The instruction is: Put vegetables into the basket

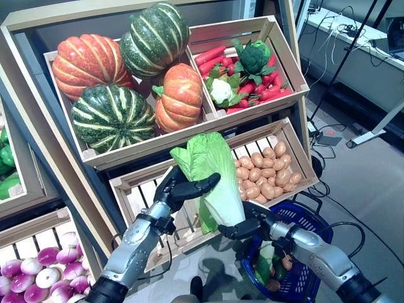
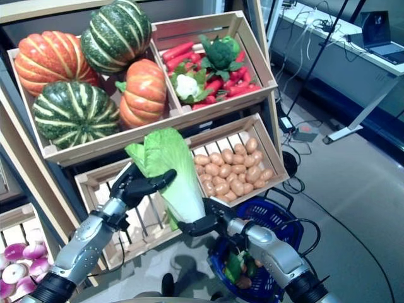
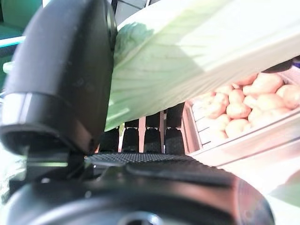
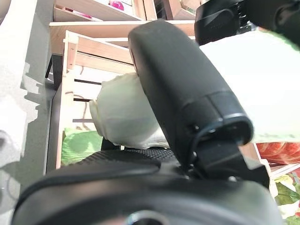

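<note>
A long pale-green napa cabbage [image 1: 211, 170] is held upright in front of the stand's lower crate. My left hand [image 1: 183, 189] is curled round its middle, and the left wrist view shows the thumb [image 3: 70, 75] and fingers [image 3: 140, 138] pinching the leaf [image 3: 197, 51]. My right hand [image 1: 243, 226] is closing on the white base from below, and the right wrist view shows its thumb [image 4: 178, 89] by the base [image 4: 122, 112]. The blue basket [image 1: 315, 221] stands on the floor just right of and below the cabbage. Green vegetables [image 1: 265, 265] and a small brown one lie in it.
The wooden stand [image 1: 38, 126] of tilted crates rises right behind the hands. A slatted crate [image 1: 142, 196] sits behind my left hand, and potatoes [image 1: 265, 177] lie beside the cabbage. A white desk [image 1: 353, 57] and floor cables stand at the right.
</note>
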`<state>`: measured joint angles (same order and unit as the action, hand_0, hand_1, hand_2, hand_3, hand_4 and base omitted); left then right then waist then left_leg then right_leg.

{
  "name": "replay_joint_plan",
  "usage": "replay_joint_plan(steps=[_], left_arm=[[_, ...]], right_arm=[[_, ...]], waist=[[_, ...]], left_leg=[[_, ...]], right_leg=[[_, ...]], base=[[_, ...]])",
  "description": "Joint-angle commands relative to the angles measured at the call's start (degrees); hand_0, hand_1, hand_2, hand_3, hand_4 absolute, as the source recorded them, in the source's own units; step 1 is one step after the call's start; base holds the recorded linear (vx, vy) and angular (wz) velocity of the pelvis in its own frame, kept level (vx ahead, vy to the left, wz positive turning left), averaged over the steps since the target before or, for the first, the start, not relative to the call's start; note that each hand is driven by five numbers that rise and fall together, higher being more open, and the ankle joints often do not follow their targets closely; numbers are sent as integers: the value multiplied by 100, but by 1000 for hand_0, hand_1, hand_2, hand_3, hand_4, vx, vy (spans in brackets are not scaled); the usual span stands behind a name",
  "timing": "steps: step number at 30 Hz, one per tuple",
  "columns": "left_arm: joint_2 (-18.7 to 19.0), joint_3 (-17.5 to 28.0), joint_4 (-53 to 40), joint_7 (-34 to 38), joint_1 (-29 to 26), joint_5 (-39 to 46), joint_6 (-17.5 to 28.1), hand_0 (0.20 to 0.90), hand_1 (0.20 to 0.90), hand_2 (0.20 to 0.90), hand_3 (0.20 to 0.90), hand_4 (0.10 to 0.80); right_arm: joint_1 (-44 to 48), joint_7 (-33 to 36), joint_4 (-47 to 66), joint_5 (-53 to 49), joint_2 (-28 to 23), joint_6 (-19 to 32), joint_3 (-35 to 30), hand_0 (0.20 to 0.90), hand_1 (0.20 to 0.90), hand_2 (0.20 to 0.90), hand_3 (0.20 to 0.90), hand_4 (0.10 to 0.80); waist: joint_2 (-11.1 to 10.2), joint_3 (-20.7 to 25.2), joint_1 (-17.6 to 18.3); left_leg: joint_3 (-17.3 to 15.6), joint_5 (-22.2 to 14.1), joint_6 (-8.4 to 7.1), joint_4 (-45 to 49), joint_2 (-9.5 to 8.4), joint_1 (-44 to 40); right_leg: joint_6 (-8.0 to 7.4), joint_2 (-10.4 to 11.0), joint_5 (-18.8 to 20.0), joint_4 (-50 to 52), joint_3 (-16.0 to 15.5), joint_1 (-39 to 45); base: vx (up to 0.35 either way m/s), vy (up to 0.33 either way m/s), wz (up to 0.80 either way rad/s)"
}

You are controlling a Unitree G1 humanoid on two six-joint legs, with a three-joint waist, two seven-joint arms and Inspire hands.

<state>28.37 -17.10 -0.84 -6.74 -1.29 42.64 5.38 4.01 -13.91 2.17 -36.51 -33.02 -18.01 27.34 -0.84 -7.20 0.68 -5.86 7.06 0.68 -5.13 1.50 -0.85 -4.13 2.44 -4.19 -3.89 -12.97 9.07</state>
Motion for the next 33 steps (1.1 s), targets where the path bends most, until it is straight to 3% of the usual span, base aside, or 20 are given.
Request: replay_joint_plan(steps=[1, 8, 9, 25, 33], left_arm=[[-39, -220, -525, -502, -529, 344, 440, 300, 300, 300, 300, 400], [-8, -237, -534, -604, -545, 250, 399, 305, 305, 305, 305, 403], [1, -241, -550, -609, -529, 211, 406, 900, 900, 900, 900, 800], [45, 79, -683, -673, -346, 301, 239, 900, 900, 900, 900, 800], [31, 348, -736, -677, -145, 277, 149, 900, 900, 900, 900, 800]], right_arm=[[501, 151, 237, -442, 232, 636, -313, 300, 300, 300, 300, 400], [462, 384, 189, -546, 260, 787, -426, 300, 300, 300, 300, 400], [420, 523, 192, -594, 265, 835, -496, 300, 300, 300, 300, 400], [-136, 959, 188, -419, 162, 1340, -1441, 300, 300, 300, 300, 400], [-438, 927, 248, -903, 211, 1777, -2070, 300, 300, 300, 300, 400]], waist=[[-123, 371, -85], [-115, 374, -61], [-112, 377, -46], [-89, 287, 89], [-96, 243, 163]], left_leg=[[-119, -831, -216, 13, 64, -463], [-138, -841, -206, 13, 67, -468], [-141, -833, -212, 13, 71, -460], [-250, -840, -183, 13, 113, -440], [-330, -860, -159, 13, 131, -442]], right_leg=[[-218, 234, 499, -79, 131, -345], [-213, 223, 493, -88, 154, -337], [-217, 219, 498, -79, 175, -355], [-232, 183, 527, -60, 285, -434], [-222, 145, 507, -38, 348, -479]], base=[[0, 0, 0], [0, 0, 0], [0, 0, 0], [-9, -5, -4], [-3, -12, -6]])
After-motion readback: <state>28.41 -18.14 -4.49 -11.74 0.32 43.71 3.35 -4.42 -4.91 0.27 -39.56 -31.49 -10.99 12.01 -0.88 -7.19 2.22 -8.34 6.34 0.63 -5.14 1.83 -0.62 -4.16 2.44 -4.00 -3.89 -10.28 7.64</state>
